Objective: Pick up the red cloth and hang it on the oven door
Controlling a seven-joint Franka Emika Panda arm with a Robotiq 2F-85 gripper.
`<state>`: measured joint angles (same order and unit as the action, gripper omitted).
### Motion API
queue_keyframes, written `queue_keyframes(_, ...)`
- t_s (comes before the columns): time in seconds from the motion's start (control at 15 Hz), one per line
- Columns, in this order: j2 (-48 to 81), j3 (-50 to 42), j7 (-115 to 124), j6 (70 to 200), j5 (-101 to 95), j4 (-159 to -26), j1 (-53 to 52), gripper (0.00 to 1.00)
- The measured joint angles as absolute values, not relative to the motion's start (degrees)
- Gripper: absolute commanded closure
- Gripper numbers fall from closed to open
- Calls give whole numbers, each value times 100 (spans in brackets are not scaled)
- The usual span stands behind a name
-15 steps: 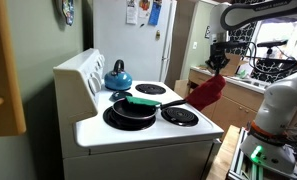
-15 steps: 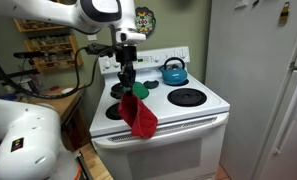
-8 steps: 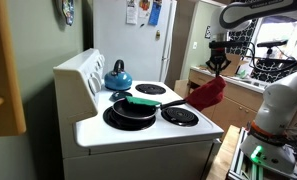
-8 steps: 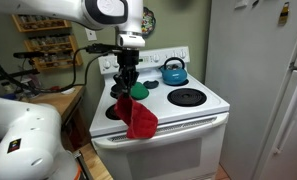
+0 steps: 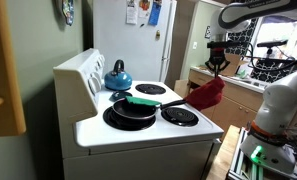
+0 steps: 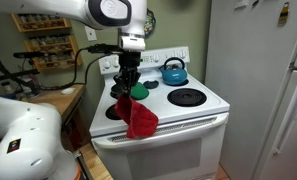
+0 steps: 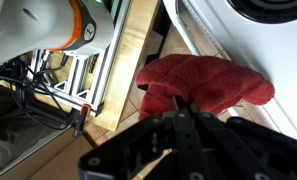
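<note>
The red cloth (image 6: 141,120) hangs from my gripper's closed jaws, at the stove's front left corner. It also shows in an exterior view (image 5: 206,95) and in the wrist view (image 7: 203,82). My gripper (image 6: 124,93) points down right above the cloth's top edge, with its fingertips in the fabric. In the wrist view the gripper (image 7: 178,103) has its jaws together, pinching a fold of the cloth. It also shows in an exterior view (image 5: 219,68).
A blue kettle (image 6: 173,71) stands on a back burner. A black pan (image 5: 133,108) with a green utensil (image 5: 143,101) sits on the back left burner next to the gripper. A fridge (image 6: 258,90) stands beside the stove. Cables and a metal frame (image 7: 48,90) lie on the wooden tabletop under my base.
The cloth's top has kept about the same shape, still pinched up to a peak. The gripper has stayed nearly still above it.
</note>
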<state>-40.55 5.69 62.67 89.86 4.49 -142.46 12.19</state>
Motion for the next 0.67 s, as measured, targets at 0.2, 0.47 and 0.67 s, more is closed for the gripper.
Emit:
queue_keyframes(0.2,-4032,528,6335,8987,520,-14246,1226,99)
queue_keyframes(0.47,-3878,363,6783,8984,882,-14247,1306,99)
queue_keyframes(0.67,-3700,265,7361,8984,998,-14251,1463,99)
